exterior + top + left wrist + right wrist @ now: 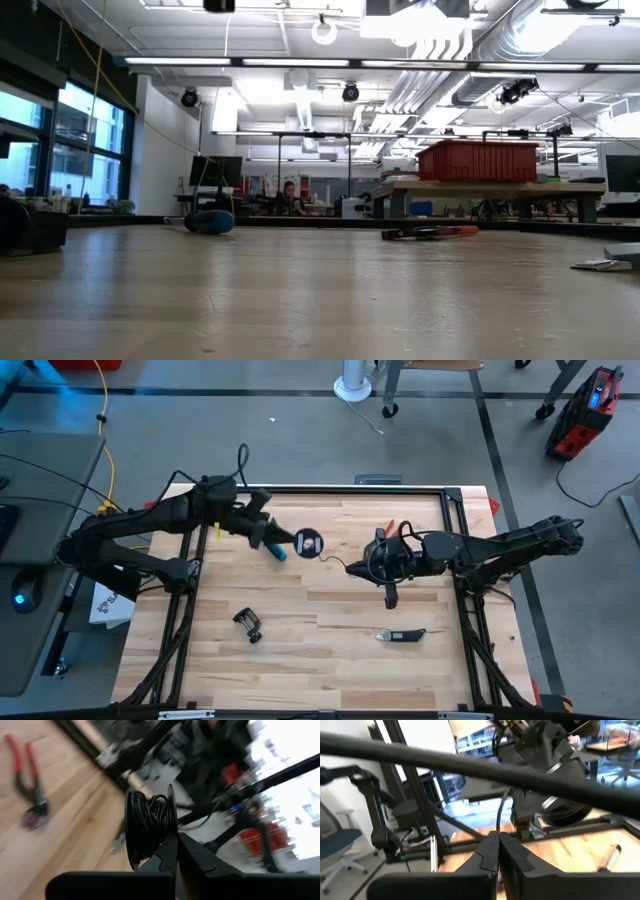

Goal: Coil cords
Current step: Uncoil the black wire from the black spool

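Observation:
The small round black reel (310, 543) with dark cord wound on it (147, 827) hangs above the middle of the wooden table (300, 660). My left gripper (295, 543) is shut on it. A hair-thin stretch of cord (333, 558) runs from the reel to my right gripper (352, 568), which is shut on it just to the reel's right. The right wrist view shows the reel (565, 812) beyond that arm's own fingers. Neither gripper appears in the low view. My left gripper (176, 837) pinches one flange of the reel at its rim (171, 827) between its two fingers. The fingers come nearly level from the table's left. The reel is held flat, lifted clear of the table. My right gripper (498, 836) pinches the thin cord (498, 817) between its two fingertips. The fingers lie level and come from the table's right. The cord leaves the fingertips and runs on to the reel, clear of the table.
Red pliers (25, 780) lie toward the table's far edge under my right arm. A black clip (248, 625) and a black-and-silver hand tool (400, 635) lie on the near half. A dark frame (350, 488) borders the table.

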